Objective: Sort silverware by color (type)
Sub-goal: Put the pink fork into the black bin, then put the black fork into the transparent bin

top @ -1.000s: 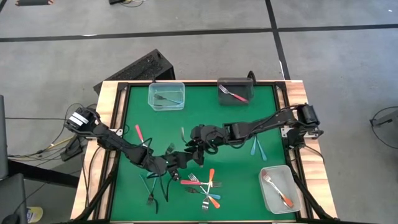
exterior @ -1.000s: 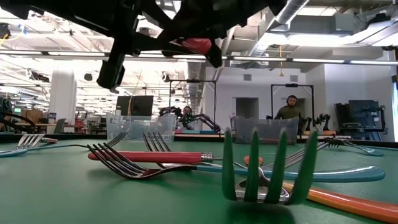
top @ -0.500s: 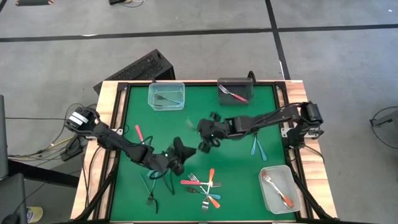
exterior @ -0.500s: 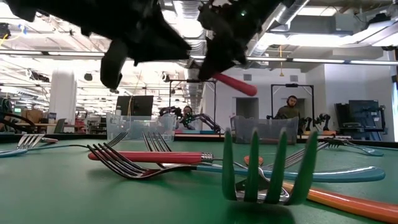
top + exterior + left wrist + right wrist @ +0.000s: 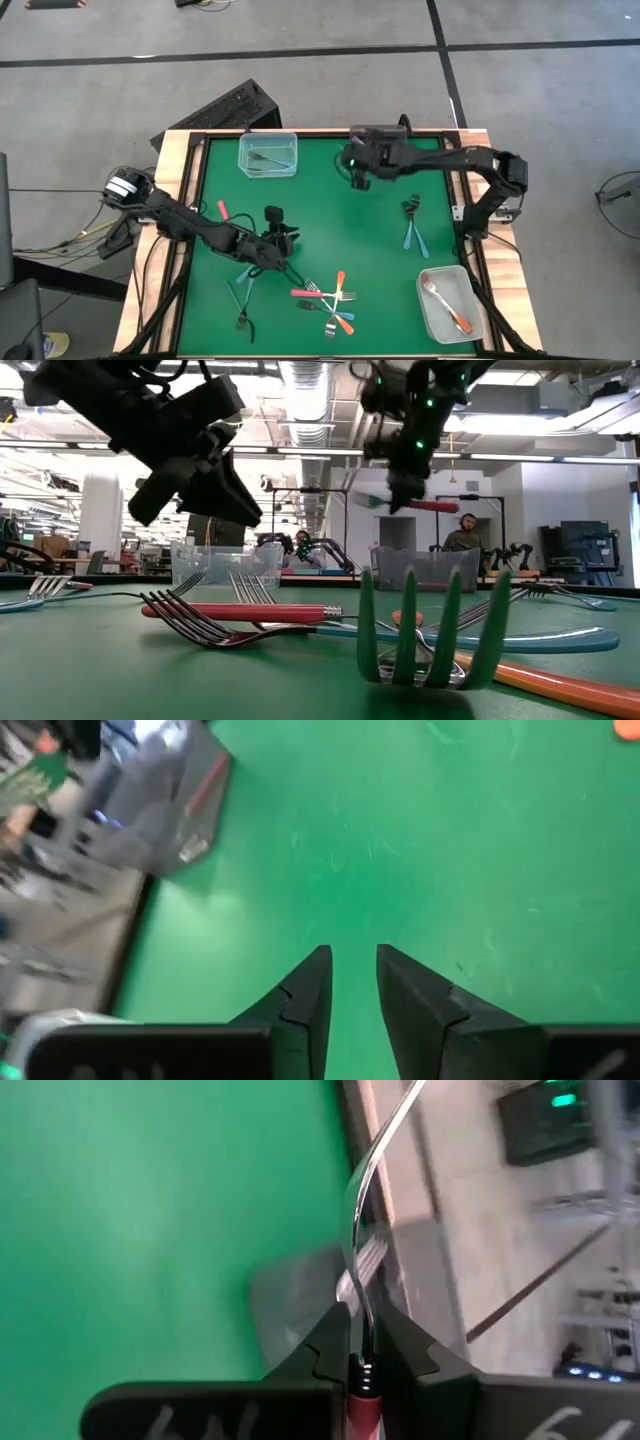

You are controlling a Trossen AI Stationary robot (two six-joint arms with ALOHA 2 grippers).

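My right gripper [image 5: 357,175] hangs just in front of the dark tub [image 5: 378,146] at the far edge, shut on a red-handled fork [image 5: 432,506]. That tub has one red-handled fork in it. My left gripper [image 5: 292,240] hovers over the table's middle left; its fingers stand open a little [image 5: 352,960] with nothing between them. More silverware lies flat on the green mat: a mixed cluster [image 5: 325,297] near the front, teal forks [image 5: 410,232] at the right, teal forks [image 5: 240,292] at the front left and a red fork [image 5: 222,212] at the left. My right gripper pinches the fork between its two fingers where the red handle meets the metal neck [image 5: 358,1372]. The fingers come from above. The fork hangs about level and clear of the table, its tines [image 5: 366,500] on one side and the red handle on the other.
A clear tub [image 5: 268,154] with one fork stands at the far left. Another clear tub [image 5: 448,300] with an orange fork stands at the near right. A wooden rim [image 5: 180,190] frames the mat. In the low view, forks [image 5: 240,612] lie close in front of the camera.
My right gripper has left the table's middle, where it stood against my left gripper. It has gone toward the far edge to the dark tub, taking the red-handled fork with it. My left gripper has drawn back a little toward the left.
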